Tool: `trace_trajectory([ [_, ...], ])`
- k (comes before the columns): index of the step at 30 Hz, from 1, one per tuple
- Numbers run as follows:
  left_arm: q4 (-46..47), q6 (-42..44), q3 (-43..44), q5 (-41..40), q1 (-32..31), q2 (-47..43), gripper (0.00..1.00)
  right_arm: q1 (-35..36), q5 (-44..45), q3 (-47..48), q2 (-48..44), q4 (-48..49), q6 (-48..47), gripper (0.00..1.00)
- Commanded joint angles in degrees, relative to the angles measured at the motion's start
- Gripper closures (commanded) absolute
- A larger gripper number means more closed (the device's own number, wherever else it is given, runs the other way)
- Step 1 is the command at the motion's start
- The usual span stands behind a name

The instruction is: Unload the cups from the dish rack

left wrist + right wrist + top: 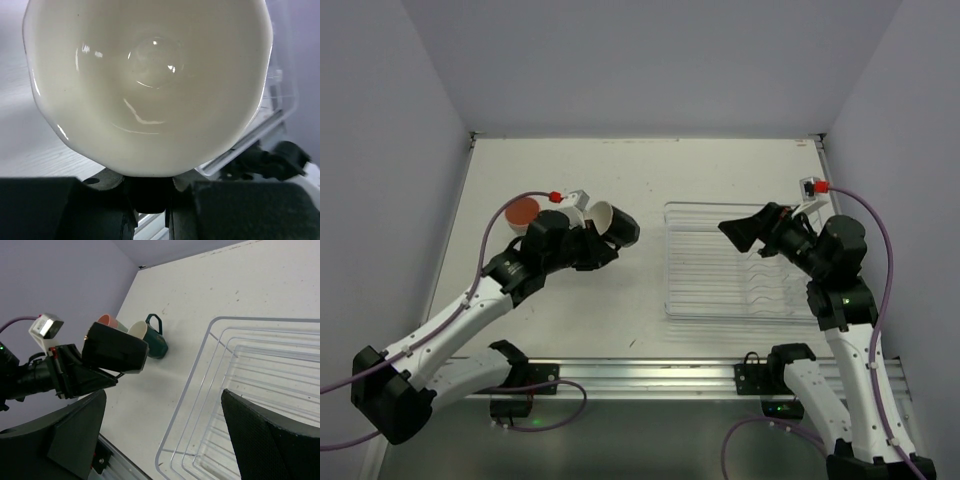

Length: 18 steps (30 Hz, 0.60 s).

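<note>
My left gripper (603,238) is shut on the handle of a black mug (620,228) with a cream inside. It holds the mug tilted in the air, left of the dish rack (680,262). The mug's inside (150,85) fills the left wrist view, and its black outside (116,348) shows in the right wrist view. An orange tumbler (524,211) and a dark teal mug (156,342) stand on the table behind it. My right gripper (748,232) is open and empty above the rack's left part (200,370). No cup shows in the rack.
A metal rail (650,374) runs along the near table edge between the arm bases. Grey walls close in the table on the left, back and right. A purple cable (490,250) loops over the left arm.
</note>
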Motion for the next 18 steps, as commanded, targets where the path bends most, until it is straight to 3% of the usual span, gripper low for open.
trace_trajectory([
  [1,-3.3,6.5,3.6,-11.3,0.3,1.5,1.0,0.0,0.5,-0.1,-0.6,0.3,-0.6,0.01],
  [6,-5.0,6.7,7.4,-21.1,-0.2,8.1,1.0,0.0,2.1,0.2,-0.7,-1.5,-1.2,0.01],
  [18,-7.2,7.3,17.0,-25.4,-2.7,23.7,1.0,0.0,5.3,1.1,-0.6,-5.4,-2.3,0.01],
])
